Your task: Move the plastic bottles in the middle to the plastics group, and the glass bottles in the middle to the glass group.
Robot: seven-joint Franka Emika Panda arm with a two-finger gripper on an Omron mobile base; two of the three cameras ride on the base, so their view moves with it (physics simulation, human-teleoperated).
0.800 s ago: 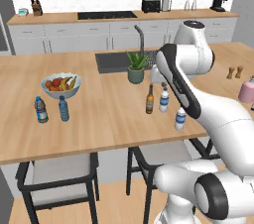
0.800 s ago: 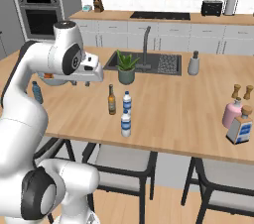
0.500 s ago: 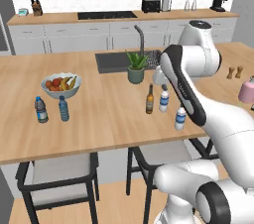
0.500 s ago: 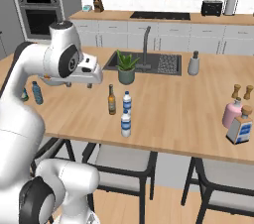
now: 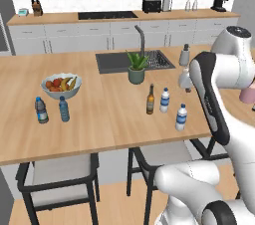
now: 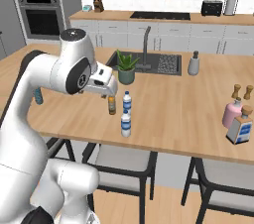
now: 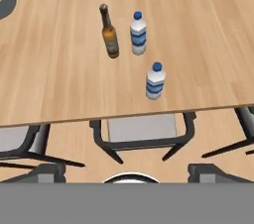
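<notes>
Nearby, two water bottles point(image 7: 155, 81) with unreadable blue-banded labels, brown beer bottle point(image 7: 109, 32), gripper point(image 7: 129, 171) wide open, empty.

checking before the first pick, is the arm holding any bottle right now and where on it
Nothing is held. The gripper hangs open above the counter edge, and the brown glass bottle and both blue-capped plastic bottles stand free on the counter.

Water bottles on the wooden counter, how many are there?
4. Two blue-capped water bottles stand mid-counter: one beside the brown beer bottle, one nearer the front edge. Two more, blue and dark-capped, stand by the fruit bowl.
</notes>
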